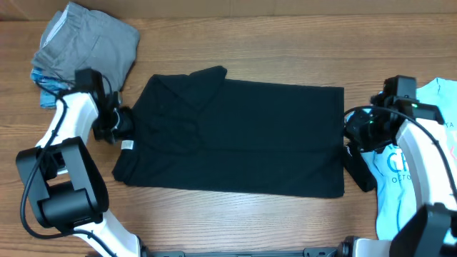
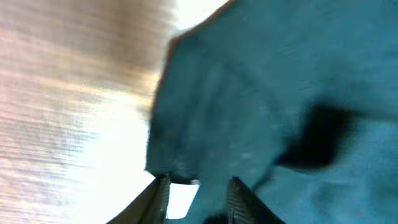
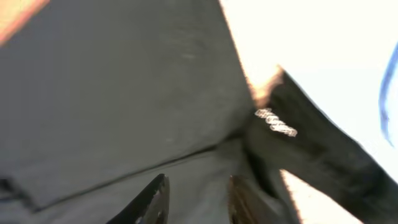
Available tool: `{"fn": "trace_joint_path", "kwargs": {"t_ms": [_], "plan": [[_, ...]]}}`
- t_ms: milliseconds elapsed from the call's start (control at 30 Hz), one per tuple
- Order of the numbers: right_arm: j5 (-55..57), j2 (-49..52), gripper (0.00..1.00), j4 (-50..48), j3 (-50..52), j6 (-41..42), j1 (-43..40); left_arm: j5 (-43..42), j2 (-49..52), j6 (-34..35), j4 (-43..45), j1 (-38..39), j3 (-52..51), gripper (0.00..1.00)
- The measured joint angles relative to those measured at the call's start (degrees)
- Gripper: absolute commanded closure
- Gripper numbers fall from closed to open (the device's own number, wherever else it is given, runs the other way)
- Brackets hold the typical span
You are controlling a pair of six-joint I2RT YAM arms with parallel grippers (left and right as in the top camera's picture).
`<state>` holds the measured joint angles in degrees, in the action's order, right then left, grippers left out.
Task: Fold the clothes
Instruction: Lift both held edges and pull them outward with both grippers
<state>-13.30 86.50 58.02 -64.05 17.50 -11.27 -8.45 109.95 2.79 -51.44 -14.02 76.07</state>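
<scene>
The black T-shirt (image 1: 243, 135) lies folded into a wide rectangle in the middle of the table, with its white neck tag (image 1: 127, 145) at the left edge. My left gripper (image 1: 123, 126) sits at that left edge; in the left wrist view the gripper (image 2: 198, 188) is open, jaws apart over the cloth (image 2: 280, 93) and the tag (image 2: 183, 200), gripping nothing. My right gripper (image 1: 350, 134) is at the shirt's right edge. Seen from the right wrist, it (image 3: 198, 188) is open above the dark cloth (image 3: 124, 93), with nothing between its fingers.
A grey garment (image 1: 89, 41) lies bunched at the back left on a blue piece (image 1: 44, 80). A light-blue printed tee (image 1: 421, 164) is spread at the right edge under the right arm. A black sock lies at the shirt's right edge.
</scene>
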Motion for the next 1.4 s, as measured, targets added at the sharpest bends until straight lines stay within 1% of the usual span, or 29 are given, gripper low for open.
{"fn": "trace_joint_path", "kwargs": {"t_ms": [133,300,400,467,600,700,733,767,867,933,1000,1100,1300,1333,1400], "plan": [[-6.01,-3.82,0.62,0.52,-0.35,-0.7,0.0,-1.99,-2.12,-2.78,-2.08,2.25,2.1,0.59],[-12.87,-5.92,0.59,2.03,-0.35,-1.01,0.33,-3.17,-2.91,-4.5,-3.52,7.63,2.08,0.64],[-14.88,-5.97,0.59,2.36,-0.35,-1.05,1.51,-3.56,-2.91,-3.93,-6.03,10.49,2.08,0.65],[-15.54,-5.97,0.59,2.47,-0.35,-1.05,2.51,-3.3,-2.93,-2.12,-7.82,11.61,2.08,0.66],[-16.63,-5.97,0.57,3.28,-0.35,-2.21,5.44,-1.75,-4.81,1.38,-8.68,12.07,2.05,0.59],[-16.98,-5.97,0.54,4.15,-0.35,-2.8,8.35,0.57,-10.93,3.5,-10.21,12.07,2.01,0.49],[-17.16,-5.97,0.54,4.35,-0.35,-2.99,9.14,1.46,-13.79,4.26,-11.06,12.07,2.01,0.43],[-17.33,-5.97,0.53,4.57,-0.35,-3.06,9.79,2.32,-16.68,5.01,-11.91,12.07,2.01,0.39],[-17.38,-5.97,0.52,4.7,-0.35,-3.19,10.95,4.46,-24.52,6.97,-15.43,12.07,2.1,0.36],[-17.35,-5.97,0.52,4.72,-0.35,-3.19,11.39,5.18,-27.1,7.8,-17.99,12.07,2.16,0.35],[-16.87,-5.97,0.52,4.76,-0.35,-2.73,11.61,5.7,-27.54,8.26,-19.96,12.07,2.12,0.34],[-15.74,-6.19,0.51,4.92,-0.35,-1.77,11.69,6.1,-26.67,9.49,-19.71,12.07,0.24,0.3],[-11.37,-11.63,0.46,8.63,-0.35,0.48,11.69,6.14,-26.01,11.08,-14.36,12.07,-11.74,0.23],[-10.78,-12.59,0.45,9.25,-0.35,0.7,11.69,6.14,-25.92,11.19,-13.14,12.07,-13.68,0.21],[-9.16,-15.15,0.45,10.84,-0.35,1.44,11.69,6.14,-25.64,11.5,-10.49,12.07,-17.73,0.21]]}}
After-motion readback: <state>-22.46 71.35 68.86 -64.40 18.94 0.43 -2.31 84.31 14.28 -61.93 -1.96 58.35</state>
